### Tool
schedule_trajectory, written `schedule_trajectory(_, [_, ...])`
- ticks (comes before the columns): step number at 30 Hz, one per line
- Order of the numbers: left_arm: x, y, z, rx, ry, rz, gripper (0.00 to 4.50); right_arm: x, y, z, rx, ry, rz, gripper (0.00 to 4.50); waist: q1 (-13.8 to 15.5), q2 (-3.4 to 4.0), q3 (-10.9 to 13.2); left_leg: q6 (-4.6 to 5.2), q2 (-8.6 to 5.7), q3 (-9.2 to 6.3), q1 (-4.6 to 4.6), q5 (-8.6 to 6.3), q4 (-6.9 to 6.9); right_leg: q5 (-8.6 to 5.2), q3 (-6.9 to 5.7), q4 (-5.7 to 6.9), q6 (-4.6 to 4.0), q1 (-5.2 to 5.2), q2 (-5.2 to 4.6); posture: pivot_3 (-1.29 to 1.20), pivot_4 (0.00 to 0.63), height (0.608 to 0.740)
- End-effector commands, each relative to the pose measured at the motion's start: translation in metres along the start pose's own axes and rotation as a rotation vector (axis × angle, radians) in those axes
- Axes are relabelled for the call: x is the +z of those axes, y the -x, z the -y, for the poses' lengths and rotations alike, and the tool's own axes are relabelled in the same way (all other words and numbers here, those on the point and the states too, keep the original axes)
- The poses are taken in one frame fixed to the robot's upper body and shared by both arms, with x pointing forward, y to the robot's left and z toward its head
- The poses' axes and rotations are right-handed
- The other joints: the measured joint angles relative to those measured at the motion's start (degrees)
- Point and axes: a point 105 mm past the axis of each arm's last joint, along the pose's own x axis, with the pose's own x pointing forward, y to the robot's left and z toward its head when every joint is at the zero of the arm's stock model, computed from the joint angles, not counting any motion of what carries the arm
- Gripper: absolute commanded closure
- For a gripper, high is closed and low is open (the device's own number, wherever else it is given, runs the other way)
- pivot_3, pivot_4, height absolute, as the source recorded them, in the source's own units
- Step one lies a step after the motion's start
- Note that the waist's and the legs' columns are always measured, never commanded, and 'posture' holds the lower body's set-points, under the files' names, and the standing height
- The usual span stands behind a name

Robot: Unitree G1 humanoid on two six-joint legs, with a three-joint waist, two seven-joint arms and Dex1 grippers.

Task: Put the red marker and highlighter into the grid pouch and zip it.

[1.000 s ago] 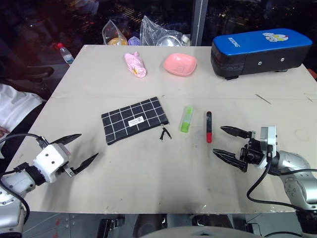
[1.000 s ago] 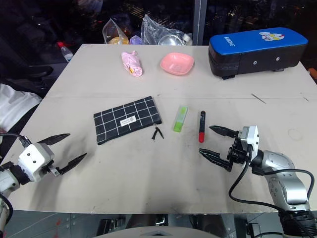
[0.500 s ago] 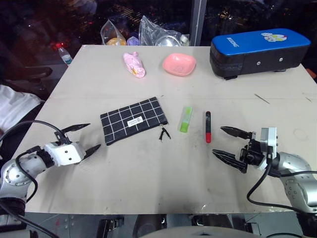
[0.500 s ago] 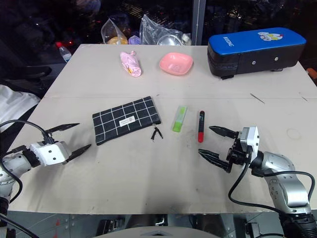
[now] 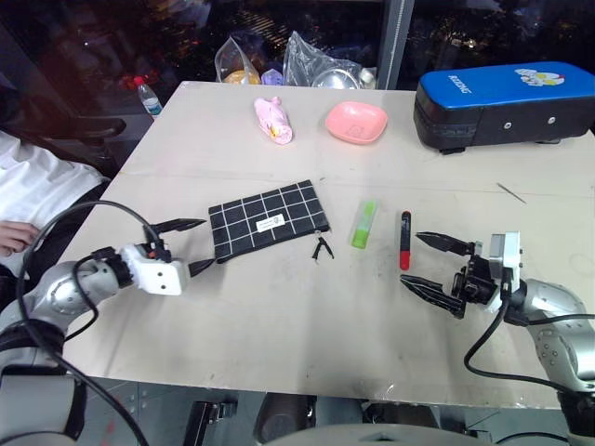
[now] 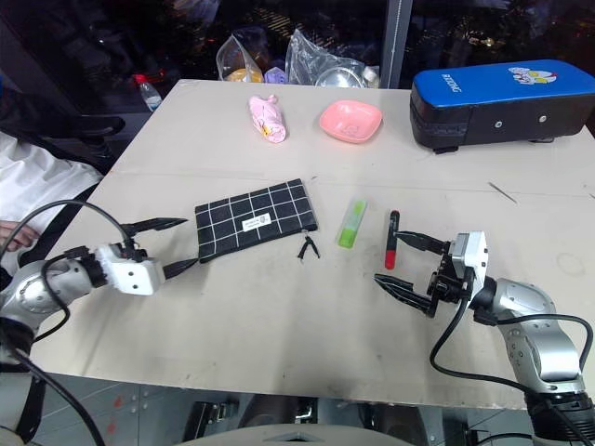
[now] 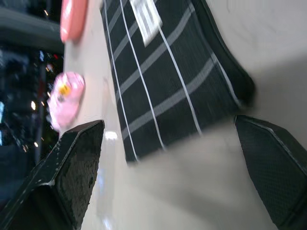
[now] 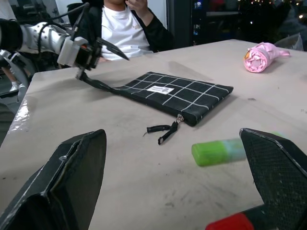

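**Robot's two claws poised around a closed grid pouch, pens not yet picked up**

The grid pouch (image 5: 269, 221) lies flat near the middle of the table (image 5: 279, 316), still zipped, its black zipper pull (image 5: 321, 249) trailing off one corner. A small white label sits on its face; the print is too small to read. Just beyond that corner lies the highlighter (image 5: 363, 224), lime green, and just past that the red marker (image 5: 404, 240), the two lying side by side, apart from each other and from the pouch.

The left claw (image 5: 197, 245) has its fingers spread wide at the pouch's opposite end, one fingertip touching or nearly touching the edge, probably to pin the pouch for unzipping. The right claw (image 5: 439, 264) hovers just beyond the marker, fingers also wide apart and empty, likely ready to take the zipper pull or a pen.

Well behind the pouch stands a blue-and-black case (image 5: 507, 102) with a cartoon figure and white lettering that cannot be read clearly.
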Motion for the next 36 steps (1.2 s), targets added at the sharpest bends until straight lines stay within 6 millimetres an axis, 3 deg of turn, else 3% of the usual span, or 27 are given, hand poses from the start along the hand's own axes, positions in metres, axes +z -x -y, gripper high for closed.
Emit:
schedule_trajectory(1, [0.009, -0.017, 0.005, -0.039, -0.033, 0.052, 0.07, 0.008, 0.0, 0.001, -0.005, 0.04, 0.025, 0.0, -0.3, 0.0, 0.0, 0.0, 0.0, 0.0, -0.01, 0.0, 0.0, 0.0, 0.0, 0.0, 0.0, -0.01, 0.01, 0.0, 0.15, 0.74])
schedule_trajectory(9, [0.026, -0.044, -0.018, 0.019, -0.126, 0.153, 0.07, 0.006, 0.001, 0.0, -0.029, 0.041, 0.024, 0.0, -0.7, -0.03, 0.0, -0.07, -0.01, 0.03, -0.03, 0.04, -0.01, 0.01, 0.0, 0.05, 0.02, -0.08, 0.14, 0.0, 0.15, 0.74])
schedule_trajectory(17, [0.038, -0.069, -0.054, 0.232, -0.172, 0.169, 0.07, 0.007, -0.001, 0.001, -0.046, 0.052, 0.033, 0.0, -1.7, -0.22, 0.1, -0.08, 0.01, 0.0, -0.06, 0.04, 0.0, 0.01, -0.02, 0.06, 0.02, -0.08, 0.15, 0.0, 0.15, 0.74])
schedule_trajectory(28, [0.046, -0.1, -0.06, 0.286, -0.172, 0.151, 0.07, 0.006, -0.002, 0.004, -0.082, 0.051, 0.031, 0.0, -1.9, -0.29, 0.2, -0.3, 0.02, 0.01, -0.06, 0.17, -0.01, 0.0, -0.01, 0.17, 0.03, -0.12, 0.18, 0.0, 0.15, 0.74])
schedule_trajectory(36, [0.038, -0.117, -0.066, 0.309, -0.188, 0.073, 0.07, 0.014, -0.001, 0.025, -0.244, 0.066, 0.073, 0.0, -1.9, -0.31, 0.2, -0.32, 0.0, 0.01, -0.06, 0.18, 0.02, 0.0, 0.0, 0.21, 0.03, -0.13, 0.18, 0.0, 0.15, 0.74])
